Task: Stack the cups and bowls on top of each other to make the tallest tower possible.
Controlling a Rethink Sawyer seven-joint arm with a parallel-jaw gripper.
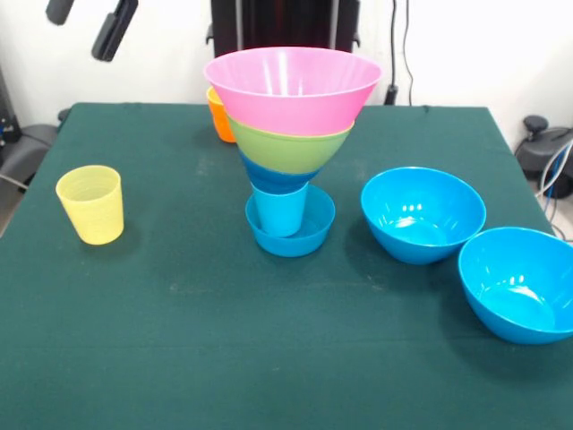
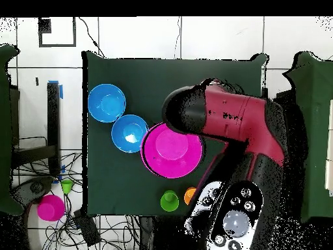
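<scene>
The tower stands mid-table: a small blue bowl (image 1: 309, 235) holds a light blue cup (image 1: 279, 210), and on it sit a blue bowl (image 1: 269, 176), a lime green bowl (image 1: 291, 148) and the pink bowl (image 1: 291, 85) (image 2: 172, 150) on top. A yellow cup (image 1: 91, 204) stands alone at the left. An orange cup (image 1: 218, 116) (image 2: 190, 194) is behind the tower, with a green cup (image 2: 170, 200) beside it in the overhead view. Two large blue bowls (image 1: 423, 213) (image 1: 521, 282) lie upright at the right. My gripper (image 1: 87, 20) hangs open and empty at the top left, high above the table.
The red arm (image 2: 240, 124) covers one side of the table in the overhead view and hides the yellow cup there. Cables and a pink object (image 2: 51, 207) lie on the floor off the table's corner. Bare green cloth (image 1: 224, 358) stretches along the front edge.
</scene>
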